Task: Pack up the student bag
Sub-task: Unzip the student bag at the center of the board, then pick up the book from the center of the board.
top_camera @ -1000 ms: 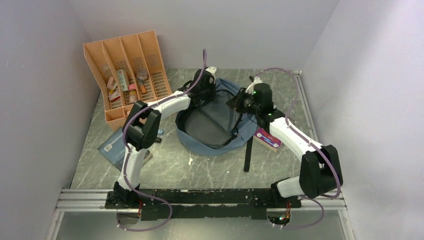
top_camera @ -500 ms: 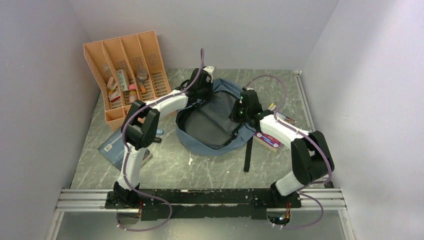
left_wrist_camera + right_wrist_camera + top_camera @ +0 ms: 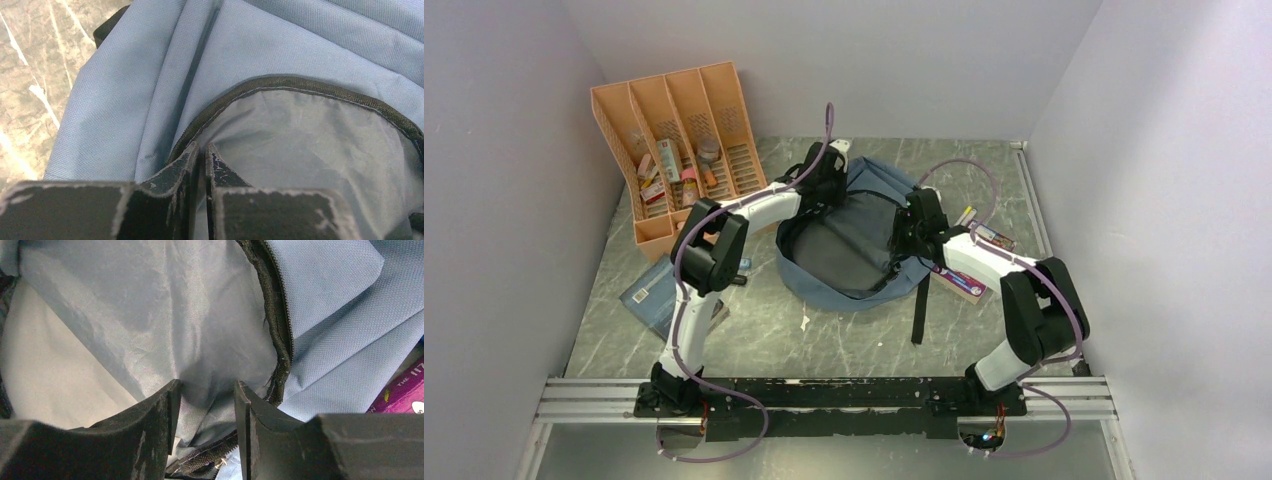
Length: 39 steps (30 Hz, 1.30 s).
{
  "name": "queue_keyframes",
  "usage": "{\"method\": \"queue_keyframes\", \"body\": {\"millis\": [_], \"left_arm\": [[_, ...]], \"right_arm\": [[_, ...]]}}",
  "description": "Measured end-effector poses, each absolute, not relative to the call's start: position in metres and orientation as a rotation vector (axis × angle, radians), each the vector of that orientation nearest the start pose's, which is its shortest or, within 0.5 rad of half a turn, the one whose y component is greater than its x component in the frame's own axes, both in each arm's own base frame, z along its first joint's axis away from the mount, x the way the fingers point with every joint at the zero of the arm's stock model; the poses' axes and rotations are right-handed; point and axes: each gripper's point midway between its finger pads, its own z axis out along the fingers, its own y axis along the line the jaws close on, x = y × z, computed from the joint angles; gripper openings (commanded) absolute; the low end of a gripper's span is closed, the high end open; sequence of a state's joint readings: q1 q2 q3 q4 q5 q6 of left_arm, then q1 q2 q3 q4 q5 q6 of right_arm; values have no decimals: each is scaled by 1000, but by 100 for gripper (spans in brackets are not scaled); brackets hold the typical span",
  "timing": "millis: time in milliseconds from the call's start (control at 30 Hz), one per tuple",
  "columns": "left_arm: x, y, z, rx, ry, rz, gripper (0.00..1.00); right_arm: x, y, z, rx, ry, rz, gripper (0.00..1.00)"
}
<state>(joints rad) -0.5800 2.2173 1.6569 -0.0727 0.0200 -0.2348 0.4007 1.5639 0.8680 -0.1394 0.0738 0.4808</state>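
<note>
Grey-blue fabric student bag (image 3: 834, 292): lies at the middle of the marble-patterned table (image 3: 824, 340), between the two arms. Main compartment unzipped and gaping upward, pale grey lining (image 3: 125, 315) exposed. One black strap (image 3: 920, 310) trails off its near right side onto the table.

Left gripper (image 3: 202, 150): at the bag's far left rim. Fingers drawn together, pinching the dark-bound edge (image 3: 310, 87) of the opening; blue outer cloth folds away to the left.

Right gripper (image 3: 205, 390): at the bag's right rim, tips reaching into the opening. Fingers apart, lining visible in the gap, nothing gripped. Dark zipper (image 3: 277, 315) runs just to the right of them.

Orange desk organiser (image 3: 604, 115): far left corner, four slots, small items lying in them, too small to identify.

Blue book (image 3: 649, 293): flat on the table, left of the bag, beside the left arm.

Purple box (image 3: 959, 280): on the table, just beside the bag's right side.
</note>
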Motion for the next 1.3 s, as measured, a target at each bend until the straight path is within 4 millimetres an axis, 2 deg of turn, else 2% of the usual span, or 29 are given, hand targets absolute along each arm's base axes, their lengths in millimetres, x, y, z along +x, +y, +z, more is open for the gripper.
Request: {"method": "queue_keyframes", "body": {"millis": [100,200,267,400,467,533,600,700,833,967,1033,1167,1233,1300], "left_arm": [[490,-336,69,400,2208,-468,21],[485,-332,91,395,2194,-470,29],[479,-327,119,385,2159,-478,34],[458,-306,191,324,2051,-495,40],[442,-288,228,262,1990,-507,40],[427,-267,251,197,1955,-510,41],[416,-240,265,119,1941,-494,43],[403,-191,269,-17,1955,-421,45],[372,-130,259,-178,1996,-278,56],[333,-85,262,-305,1997,-164,61],[319,-68,267,-357,1987,-111,65],[293,-36,272,-453,1986,18,67],[284,-25,284,-484,1963,57,67],[277,-16,306,-512,1915,72,68]], "right_arm": [[352,157,61,124,2415,338,55],[352,161,80,104,2372,378,59],[353,163,100,96,2322,412,61],[355,168,147,80,2204,483,64],[357,172,170,65,2152,519,65],[358,175,185,53,2121,545,65],[359,182,196,33,2102,578,65],[356,196,206,-8,2091,620,66],[345,240,218,-124,2084,705,66],[327,304,216,-274,2096,808,67],[317,336,210,-344,2111,848,67],[285,409,189,-508,2135,948,67],[264,443,176,-586,2151,997,67],[244,474,160,-654,2172,1047,67]]}}
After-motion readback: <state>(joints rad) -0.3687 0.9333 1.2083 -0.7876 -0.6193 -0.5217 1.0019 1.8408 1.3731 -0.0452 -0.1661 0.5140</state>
